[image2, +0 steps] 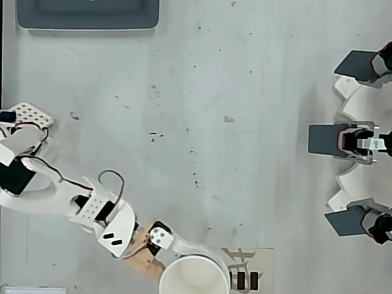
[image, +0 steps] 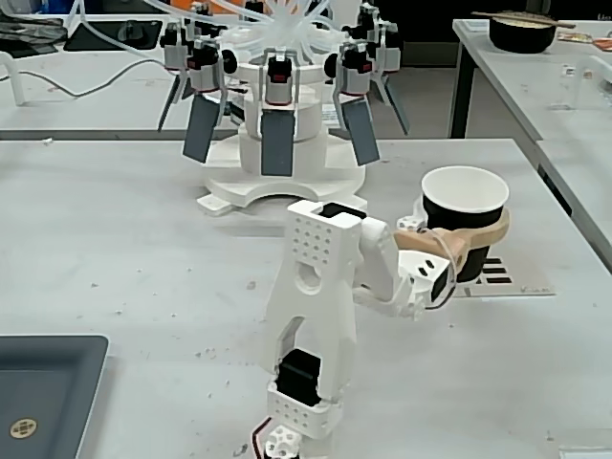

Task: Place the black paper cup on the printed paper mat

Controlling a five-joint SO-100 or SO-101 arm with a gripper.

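One gripper [image: 467, 237], fingers clamped around the black paper cup [image: 465, 218], carries it upright and clear of the table [image: 115, 239], over the near part of the printed paper mat [image: 512, 278], presumably for a straight set-down.

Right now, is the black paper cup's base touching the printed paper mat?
No. In the fixed view the end effector holds the black paper cup over the printed paper mat, its base partly visible below the gripper.

Black paper cup [image: 465, 222] (in the gripper [image: 457, 239]) above printed paper mat [image: 505, 280] edge
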